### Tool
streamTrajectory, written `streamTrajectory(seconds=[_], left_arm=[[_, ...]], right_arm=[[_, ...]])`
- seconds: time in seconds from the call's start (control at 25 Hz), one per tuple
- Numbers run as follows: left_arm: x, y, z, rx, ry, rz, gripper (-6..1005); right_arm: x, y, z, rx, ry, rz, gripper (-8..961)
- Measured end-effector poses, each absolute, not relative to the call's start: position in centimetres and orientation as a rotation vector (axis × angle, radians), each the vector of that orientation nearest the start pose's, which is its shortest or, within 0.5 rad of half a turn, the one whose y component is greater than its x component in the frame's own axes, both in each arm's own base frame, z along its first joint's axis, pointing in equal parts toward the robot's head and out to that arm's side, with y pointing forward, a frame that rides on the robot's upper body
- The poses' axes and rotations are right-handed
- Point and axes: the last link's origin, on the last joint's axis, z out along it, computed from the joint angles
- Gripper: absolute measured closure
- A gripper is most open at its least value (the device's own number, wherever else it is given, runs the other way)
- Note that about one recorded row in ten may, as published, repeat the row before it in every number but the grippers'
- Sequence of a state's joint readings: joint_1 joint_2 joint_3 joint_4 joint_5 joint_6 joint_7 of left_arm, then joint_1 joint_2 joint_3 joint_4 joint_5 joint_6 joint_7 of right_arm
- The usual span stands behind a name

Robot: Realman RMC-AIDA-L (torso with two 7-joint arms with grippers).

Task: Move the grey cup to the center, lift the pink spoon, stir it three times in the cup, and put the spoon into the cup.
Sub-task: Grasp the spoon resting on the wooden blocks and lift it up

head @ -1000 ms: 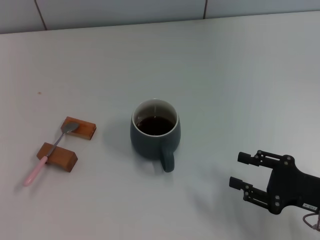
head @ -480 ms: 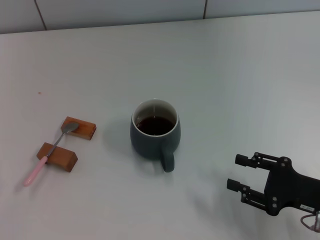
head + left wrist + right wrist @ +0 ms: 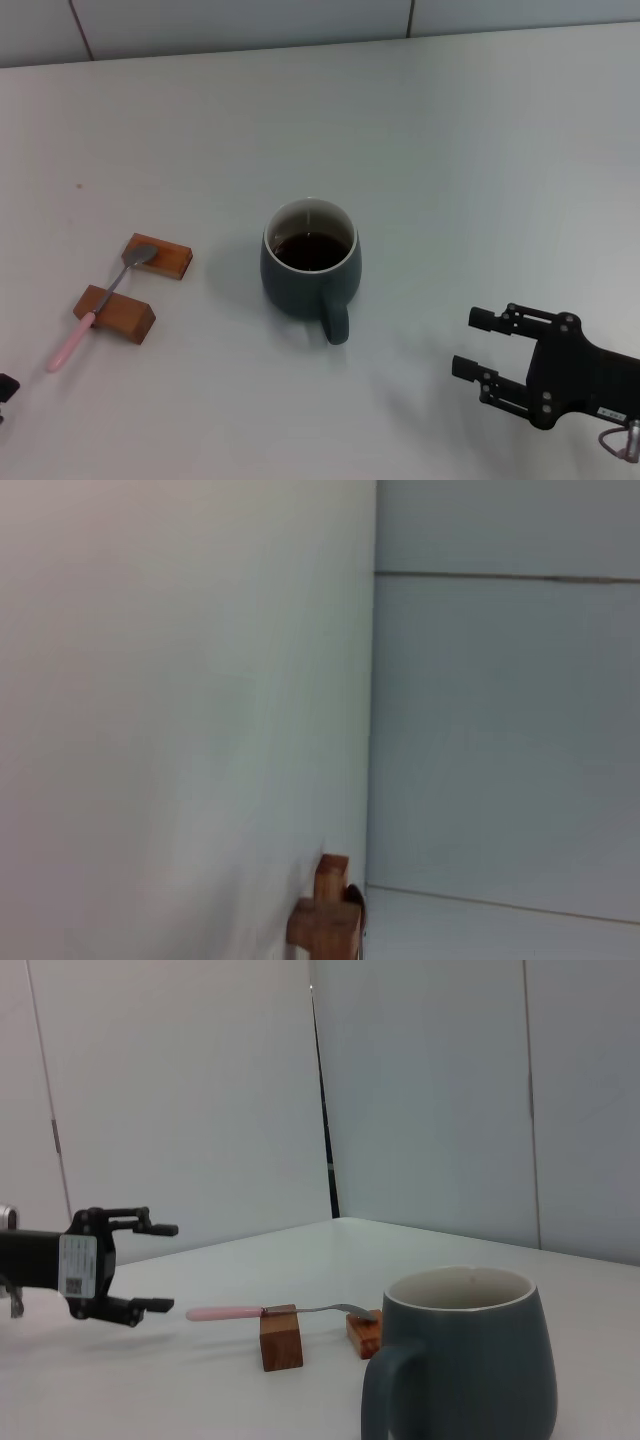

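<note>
Grey cup [image 3: 310,258]: upright near the middle of the tabletop [image 3: 480,150], handle toward the robot, dark liquid inside; centring looks done.
Pink spoon [image 3: 98,308]: bridged across two wooden blocks [image 3: 114,313], well left of the cup; untouched.
Right claw [image 3: 478,345]: low, right of the cup, fingers apart, holding nothing.
Left claw [image 3: 150,1267]: just beyond the spoon's handle end, spread wide, empty.
Outstanding: lift, three stirs, deposit in cup.

Grey cup [image 3: 309,270] glazed ceramic, satin; pink spoon [image 3: 101,304] metal bowl, matt handle; wooden blocks [image 3: 114,313]; smooth matt counter [image 3: 450,150].
</note>
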State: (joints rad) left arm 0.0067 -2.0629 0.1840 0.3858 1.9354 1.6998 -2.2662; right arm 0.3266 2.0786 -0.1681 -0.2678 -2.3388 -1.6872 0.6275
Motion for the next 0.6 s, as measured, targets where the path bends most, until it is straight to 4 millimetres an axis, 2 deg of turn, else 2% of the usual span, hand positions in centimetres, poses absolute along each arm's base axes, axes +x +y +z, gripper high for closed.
streamTrajectory(seconds=[0.6], left_arm=[[-39.6,12.9,0.9,1.282,2.575,1.654,224]], right_arm=[[32.8,21.3,-4.1,-2.578,0.384,0.849,368]])
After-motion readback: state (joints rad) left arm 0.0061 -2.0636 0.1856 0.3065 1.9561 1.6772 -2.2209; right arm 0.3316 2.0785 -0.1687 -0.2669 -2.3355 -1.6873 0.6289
